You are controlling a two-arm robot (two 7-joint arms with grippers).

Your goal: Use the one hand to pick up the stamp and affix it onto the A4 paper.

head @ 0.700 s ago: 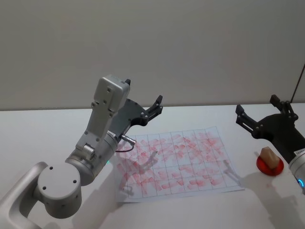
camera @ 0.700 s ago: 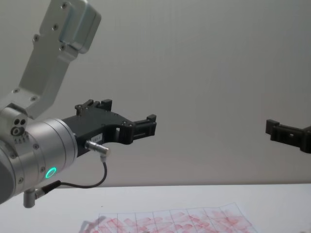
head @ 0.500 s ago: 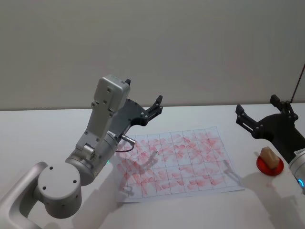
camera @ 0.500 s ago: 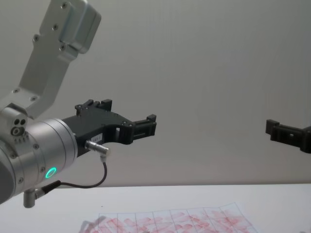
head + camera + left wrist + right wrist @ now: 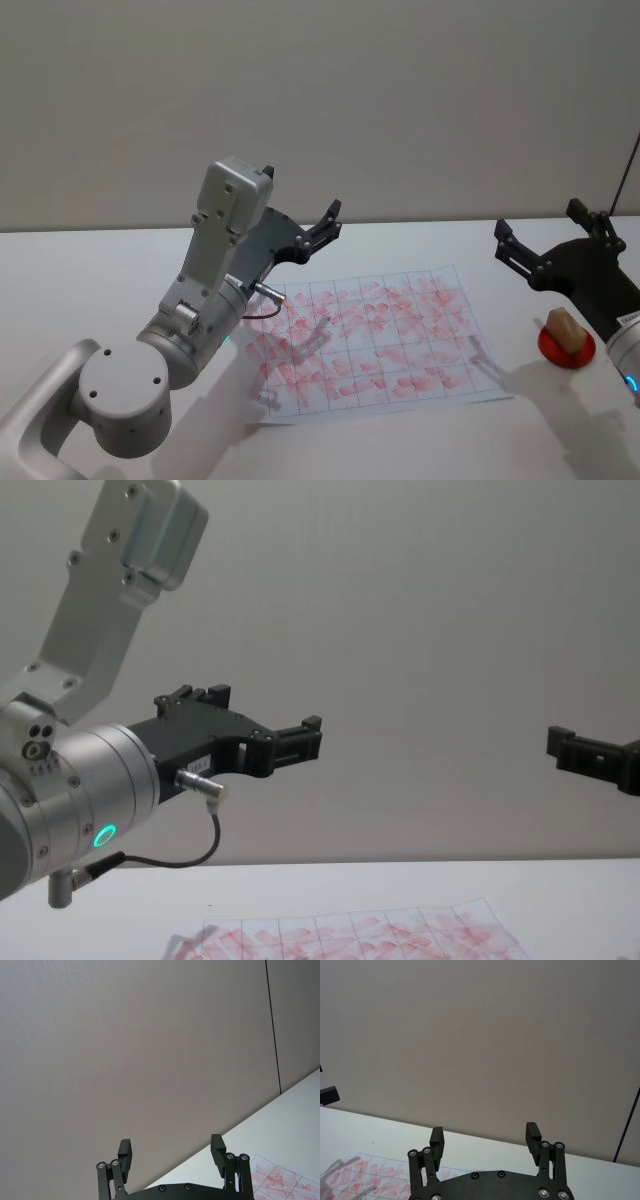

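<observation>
The stamp [image 5: 563,328] stands upright on a red pad [image 5: 570,356], near the paper [image 5: 375,335] at its 3 o'clock. The paper's long axis runs 9 to 3 on the desk [image 5: 90,260]. The right end effector [image 5: 540,228] hovers wide open and empty at the stamp's 11 o'clock. The left end effector [image 5: 328,222], likewise spread and empty, hangs over the paper's 10 o'clock corner. Its white label [image 5: 198,766] is too small to read.

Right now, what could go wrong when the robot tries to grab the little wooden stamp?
1. The stamp is small and sits on a red pad, so the open right gripper raised near it might pinch off-centre and tip it.
2. The A4 paper lies loose, so pressing could slide it.
3. The left gripper hangs open over the paper's far left corner, so a wide swing might bump it.
</observation>
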